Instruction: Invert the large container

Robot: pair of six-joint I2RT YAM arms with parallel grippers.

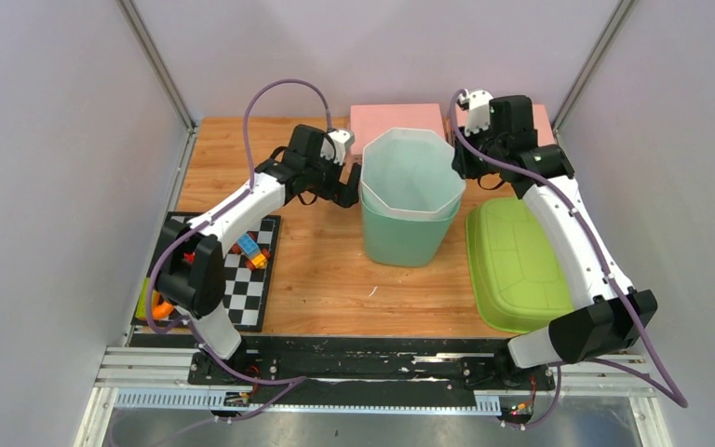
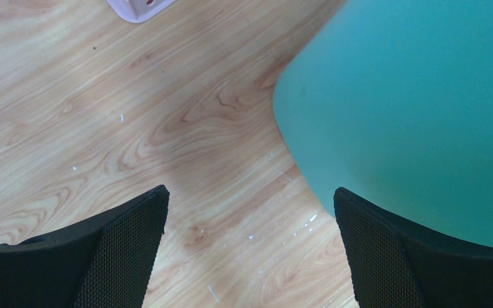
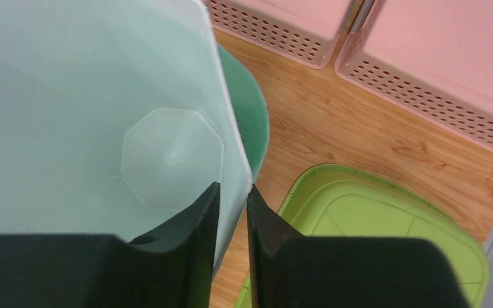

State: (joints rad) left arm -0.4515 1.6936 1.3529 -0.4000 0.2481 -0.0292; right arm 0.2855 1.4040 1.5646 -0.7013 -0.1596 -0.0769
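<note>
A pale mint octagonal container (image 1: 410,168) sits nested in a darker green container (image 1: 405,244) at the table's middle, both mouth up. My right gripper (image 1: 459,163) is closing on the pale container's right rim; in the right wrist view its jaws (image 3: 232,192) straddle the thin wall (image 3: 103,96), with the green container's rim (image 3: 258,122) just behind. My left gripper (image 1: 352,191) is open and empty beside the green container's left side. In the left wrist view (image 2: 250,199) its right finger is close by the green wall (image 2: 411,109); I cannot tell if they touch.
A lime green lid (image 1: 517,265) lies flat to the right of the containers, under my right arm. Two pink perforated baskets (image 1: 396,119) stand at the back. A checkerboard mat (image 1: 242,275) with small toy bricks (image 1: 251,250) lies at the left.
</note>
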